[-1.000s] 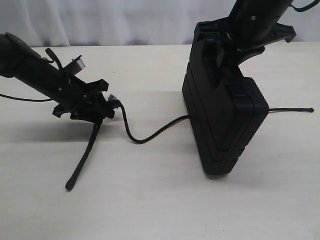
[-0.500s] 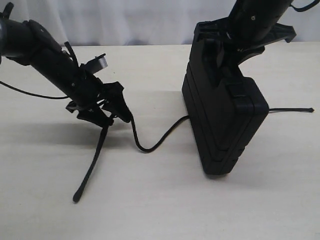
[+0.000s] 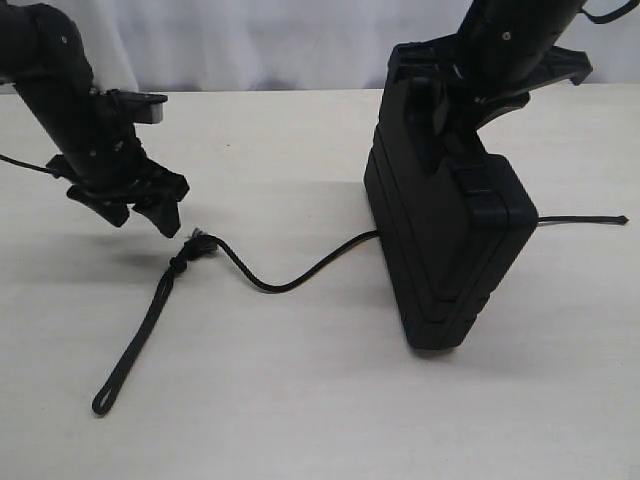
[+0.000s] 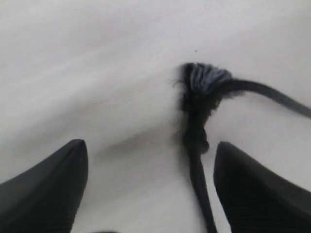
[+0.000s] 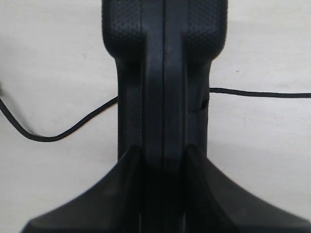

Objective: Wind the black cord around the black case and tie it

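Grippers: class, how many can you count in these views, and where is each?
2. The left gripper hangs open over the table, close to the knot in the black cord. The right gripper is shut on the top of the upright black case.

The flat rectangular matte black plastic case [image 3: 450, 250] stands on edge on the pale tabletop [image 3: 300, 400], at 3 o'clock from the middle. The right hand [image 3: 465, 108] clamps its upper end. The long thin black braided cord [image 3: 270, 283] comes out at both sides of the case. Its frayed knot [image 3: 192, 247] lies at 9 o'clock from the case. The left hand [image 3: 143, 220] hangs spread at 10 o'clock from the knot, apart from it.
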Motion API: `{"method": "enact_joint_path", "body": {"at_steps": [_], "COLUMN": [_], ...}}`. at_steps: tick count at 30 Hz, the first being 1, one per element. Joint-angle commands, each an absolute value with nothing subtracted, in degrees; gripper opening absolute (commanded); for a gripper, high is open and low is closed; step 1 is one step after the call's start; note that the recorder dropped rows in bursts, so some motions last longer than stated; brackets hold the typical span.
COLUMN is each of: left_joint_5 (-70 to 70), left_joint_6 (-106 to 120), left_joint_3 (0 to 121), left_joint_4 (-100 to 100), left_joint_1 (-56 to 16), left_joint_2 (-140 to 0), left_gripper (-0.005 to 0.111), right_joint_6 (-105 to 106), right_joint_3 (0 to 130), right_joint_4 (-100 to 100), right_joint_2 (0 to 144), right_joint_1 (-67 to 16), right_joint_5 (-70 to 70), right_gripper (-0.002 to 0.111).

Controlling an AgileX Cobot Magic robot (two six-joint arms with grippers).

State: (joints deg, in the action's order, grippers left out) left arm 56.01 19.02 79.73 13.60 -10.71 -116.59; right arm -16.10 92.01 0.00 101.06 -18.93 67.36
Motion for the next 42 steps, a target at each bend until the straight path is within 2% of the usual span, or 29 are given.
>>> {"method": "enact_joint_path", "body": {"at_steps": [1, 3, 6, 11, 15, 16, 19, 24, 26, 33, 35, 39, 42], "left_joint_5": [64.02, 67.34, 61.82, 40.81, 31.52, 30.38, 29.79, 32.75, 32.41, 34.81, 34.24, 34.49, 35.71], "left_joint_6": [35.67, 36.48, 29.85, 28.76, 29.23, 28.05, 19.54, 3.98, -6.53, -2.50, -1.91, -1.30, -0.99], "left_joint_3": [80.15, 80.02, 77.35, 66.95, 65.37, 65.37, 65.37, 65.37, 65.37, 65.37, 65.37, 65.37, 65.49], "left_joint_4": [12.62, 12.62, 12.75, 18.62, 18.62, 18.62, 12.33, 2.27, 7.85, 28.12, 28.56, 28.36, 26.41], "left_joint_1": [-12.35, -13.02, -13.10, -14.98, -18.59, -18.73, -18.61, -18.07, -15.64, -13.36, -13.91, -14.20, -13.52], "left_joint_2": [-114.09, -113.94, -113.94, -113.94, -114.25, -114.47, -116.71, -117.66, -117.66, -117.66, -117.66, -117.66, -117.41], "left_gripper": [0.067, 0.067, 0.067, 0.067, 0.066, 0.063, 0.035, 0.000, 0.000, 0.002, 0.009, 0.036, 0.046], "right_joint_6": [-15.92, -15.92, -15.92, -15.92, -15.92, -15.92, -15.92, -15.92, -15.92, -15.92, -15.92, -15.92, -15.92], "right_joint_3": [92.00, 92.00, 92.00, 92.00, 92.00, 92.00, 92.00, 92.00, 92.00, 92.00, 92.00, 92.00, 92.00], "right_joint_4": [-0.42, -0.42, -0.42, -0.42, -0.42, -0.42, -0.42, -0.42, -0.42, -0.42, -0.42, -0.42, -0.42], "right_joint_2": [101.55, 101.55, 101.55, 101.55, 101.55, 101.55, 101.55, 101.55, 101.55, 101.55, 101.55, 101.55, 101.55], "right_joint_1": [-18.81, -18.81, -18.81, -18.81, -18.81, -18.81, -18.81, -18.81, -18.81, -18.81, -18.81, -18.81, -18.81], "right_joint_5": [65.81, 65.81, 65.81, 65.81, 65.81, 65.81, 65.81, 65.81, 65.81, 65.81, 65.81, 65.81, 65.81], "right_gripper": [0.004, 0.004, 0.004, 0.004, 0.004, 0.004, 0.004, 0.004, 0.004, 0.004, 0.004, 0.004, 0.004]}}
